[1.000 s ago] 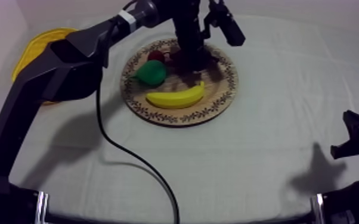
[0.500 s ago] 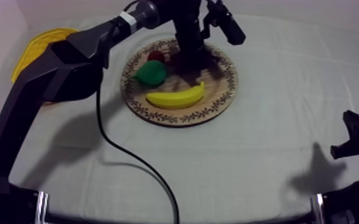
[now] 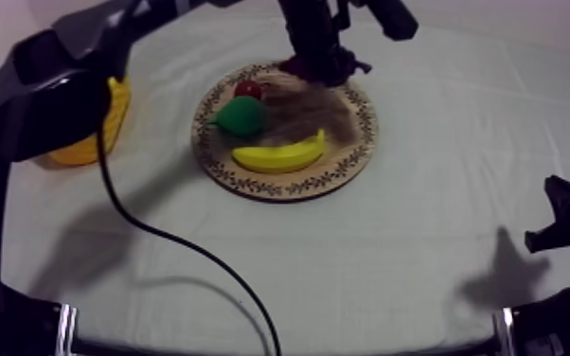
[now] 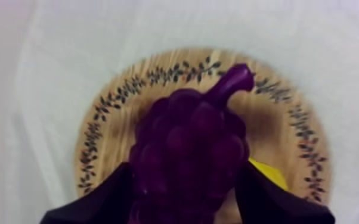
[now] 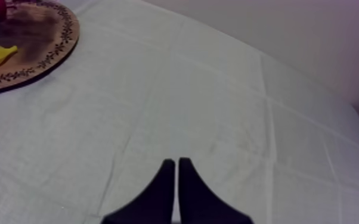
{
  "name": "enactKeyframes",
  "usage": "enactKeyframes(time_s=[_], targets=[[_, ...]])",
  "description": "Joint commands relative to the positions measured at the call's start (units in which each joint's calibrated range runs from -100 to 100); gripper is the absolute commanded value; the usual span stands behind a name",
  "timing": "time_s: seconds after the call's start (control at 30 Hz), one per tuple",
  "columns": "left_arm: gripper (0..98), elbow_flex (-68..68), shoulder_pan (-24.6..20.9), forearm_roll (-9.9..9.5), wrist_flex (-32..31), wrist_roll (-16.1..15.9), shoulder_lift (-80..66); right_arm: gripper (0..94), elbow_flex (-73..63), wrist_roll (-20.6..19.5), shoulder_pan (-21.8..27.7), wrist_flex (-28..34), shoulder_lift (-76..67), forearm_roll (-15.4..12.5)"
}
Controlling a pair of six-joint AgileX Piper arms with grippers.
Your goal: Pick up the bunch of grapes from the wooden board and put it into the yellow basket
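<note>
The basket (image 3: 88, 142) sits at the far left of the worktop (image 3: 421, 246). To its right is the board (image 3: 360, 142), with the pear (image 3: 241, 115) and the small red fruit (image 3: 248, 89) on its left part and the banana (image 3: 279, 154) along its near side. My left jaws are clamped on either side of the grapes (image 4: 188, 149), which hang over the board's far rim. At the near right, my right jaws lie pressed together, gripping nothing, above the worktop.
</note>
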Motion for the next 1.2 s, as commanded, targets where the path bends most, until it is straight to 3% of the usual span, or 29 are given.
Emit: enactKeyframes(time_s=[0.0,0.23,0.47,1.17], targets=[[40.9,2.8,0.5,-0.63,0.4,0.5,-7.0,0.3,0.0,0.0,0.0,0.0,0.0,0.0],[42.8,10.1,1.2,-1.64,1.2,1.8,-15.4,0.3,0.0,0.0,0.0,0.0,0.0,0.0],[44.2,17.0,-2.6,-1.33,0.9,2.5,-20.1,0.3,0.0,0.0,0.0,0.0,0.0,0.0],[42.4,27.8,-27.6,-1.23,0.9,5.0,-31.2,0.3,0.0,0.0,0.0,0.0,0.0,0.0]])
